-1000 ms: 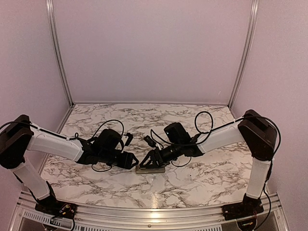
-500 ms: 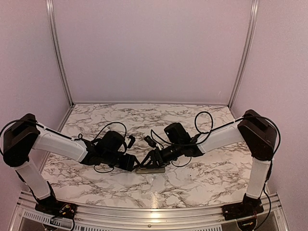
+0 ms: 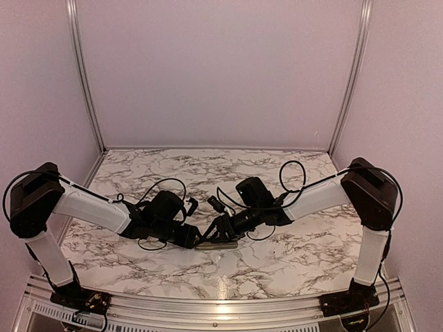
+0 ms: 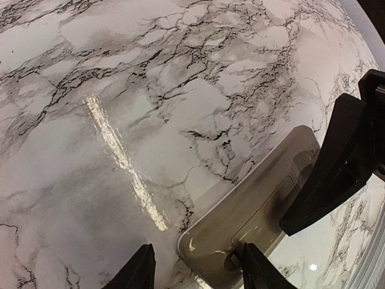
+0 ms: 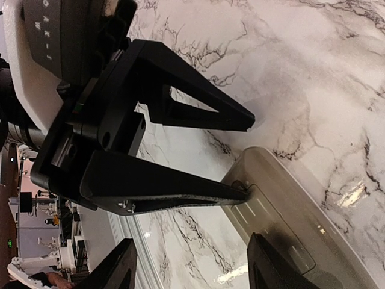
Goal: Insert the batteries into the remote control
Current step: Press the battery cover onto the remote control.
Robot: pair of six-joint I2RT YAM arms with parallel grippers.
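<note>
The remote control [image 3: 217, 243] lies back up on the marble table, grey-beige with its battery cover closed. It also shows in the left wrist view [image 4: 252, 201] and the right wrist view [image 5: 283, 208]. My left gripper [image 4: 198, 268] is open at the remote's near end, one fingertip [image 4: 255, 268] touching the back by the cover notch, the other over bare table. My right gripper [image 5: 195, 268] is open over the remote's other end; one of its fingers [image 4: 334, 168] lies across the remote. No batteries are in view.
The marble table top [image 3: 291, 256] is ringed by a metal frame rail [image 3: 208, 304] at the front and plain pink walls. Cables loop off both wrists above the remote. Both grippers [image 3: 208, 234] nearly meet over the remote.
My left arm has reached to the right, bringing its gripper onto the remote's end. The right arm and the remote have not moved.
</note>
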